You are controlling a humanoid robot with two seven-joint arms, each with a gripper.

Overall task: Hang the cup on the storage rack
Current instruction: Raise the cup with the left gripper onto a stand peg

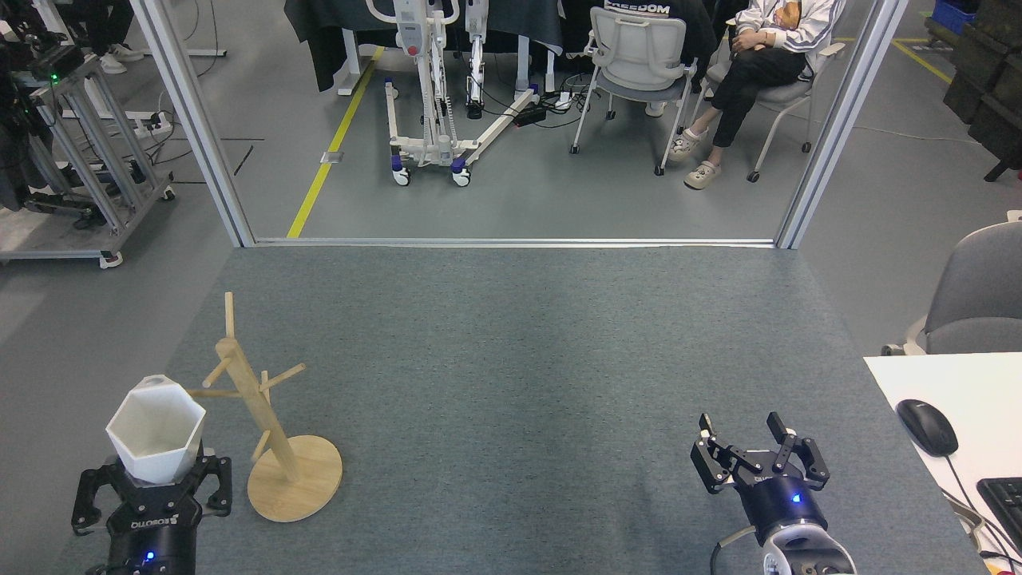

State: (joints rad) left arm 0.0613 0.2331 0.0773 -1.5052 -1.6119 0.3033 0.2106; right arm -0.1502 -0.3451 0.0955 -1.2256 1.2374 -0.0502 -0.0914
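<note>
Grey carpet covers the work surface (511, 359). The cup (156, 427), white, faceted and mouth-up, sits pinched by its base in the left gripper (152, 487). Just right of it, the storage rack (255, 415) pokes a peg at the rim. A careless swing could topple it, I reckon. The right gripper (758, 459) idles well apart, fingers spread, empty.

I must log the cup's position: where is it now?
In the head view the cup is at lower left, held in the left gripper, just left of the storage rack.
</note>
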